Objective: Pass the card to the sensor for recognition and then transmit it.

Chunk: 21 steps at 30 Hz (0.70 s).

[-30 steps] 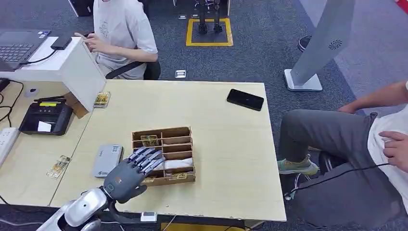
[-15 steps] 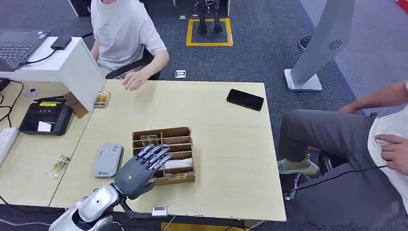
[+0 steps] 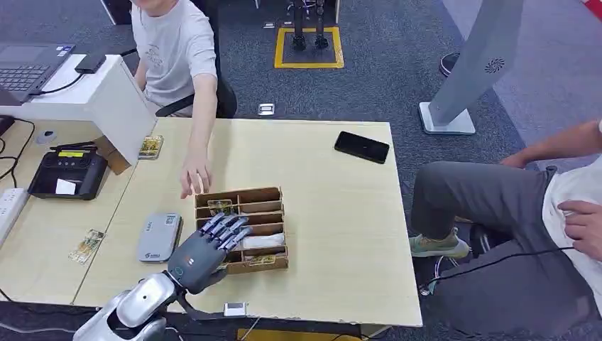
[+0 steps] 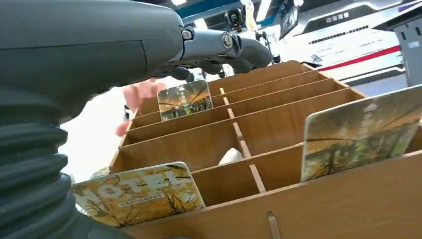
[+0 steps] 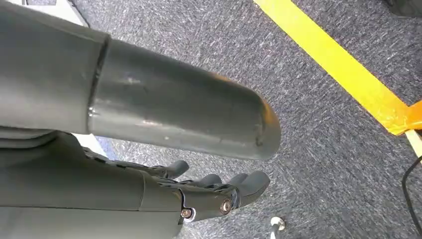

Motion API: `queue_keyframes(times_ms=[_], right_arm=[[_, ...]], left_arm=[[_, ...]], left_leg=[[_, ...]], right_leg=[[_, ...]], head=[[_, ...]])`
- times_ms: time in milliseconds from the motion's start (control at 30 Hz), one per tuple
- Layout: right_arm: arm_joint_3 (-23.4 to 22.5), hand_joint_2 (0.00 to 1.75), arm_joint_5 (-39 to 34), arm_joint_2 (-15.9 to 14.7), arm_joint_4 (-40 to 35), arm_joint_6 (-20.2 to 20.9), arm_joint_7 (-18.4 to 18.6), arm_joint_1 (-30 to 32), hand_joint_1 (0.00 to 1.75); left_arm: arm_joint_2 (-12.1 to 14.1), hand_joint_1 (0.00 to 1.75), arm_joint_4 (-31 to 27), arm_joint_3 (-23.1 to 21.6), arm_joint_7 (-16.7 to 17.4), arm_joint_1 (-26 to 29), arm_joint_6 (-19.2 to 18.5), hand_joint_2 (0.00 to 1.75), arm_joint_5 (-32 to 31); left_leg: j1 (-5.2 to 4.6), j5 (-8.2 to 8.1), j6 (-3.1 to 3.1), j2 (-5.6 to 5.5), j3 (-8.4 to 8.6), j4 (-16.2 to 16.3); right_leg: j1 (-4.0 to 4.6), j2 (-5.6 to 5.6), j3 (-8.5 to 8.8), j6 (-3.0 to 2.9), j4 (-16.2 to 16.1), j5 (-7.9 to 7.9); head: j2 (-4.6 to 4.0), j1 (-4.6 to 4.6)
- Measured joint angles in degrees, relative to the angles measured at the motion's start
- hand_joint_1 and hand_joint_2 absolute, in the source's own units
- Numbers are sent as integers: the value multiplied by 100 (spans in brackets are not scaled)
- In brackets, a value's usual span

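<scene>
The left hand (image 3: 202, 252) hovered with fingers spread, holding nothing, over the wooden box (image 3: 272, 206); no card (image 3: 220, 207) was picked, and the sensor (image 3: 158, 236) at 9 o'clock waited.

The divided box (image 3: 241, 229) stands near the front edge of the surface (image 3: 334, 213), with cards (image 3: 221, 207) in its compartments. The reader (image 3: 158, 236) lies left of it; the phone (image 3: 362, 147) lies near the far right corner.
</scene>
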Motion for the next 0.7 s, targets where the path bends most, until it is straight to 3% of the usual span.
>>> queue_keyframes(times_ms=[267,300,333,367,700], right_arm=[[0,0,-15,0,0,-2,-35,5,0],[0,0,-18,0,0,0,-35,6,0],[0,0,-20,0,0,-2,-35,7,0],[2,0,-22,0,0,-2,-35,9,0],[0,0,-18,0,0,-2,-35,25,0]], left_arm=[[4,0,44,2,103,-7,33,175,-61],[7,16,48,2,105,-7,35,175,-59],[7,164,50,2,105,-6,35,175,-49],[7,175,50,2,83,-6,31,175,0],[22,175,50,2,11,-7,-41,175,78]], left_leg=[[0,0,0,0,0,0],[0,0,0,0,0,0],[0,0,0,0,0,0],[0,0,0,0,0,0],[0,0,0,0,0,0]], right_leg=[[0,0,0,0,0,0],[0,0,0,0,0,0],[0,0,0,0,0,0],[0,0,0,0,0,0],[0,0,0,0,0,0]], head=[[0,-2],[0,-2],[0,-2],[0,-2],[0,-2]])
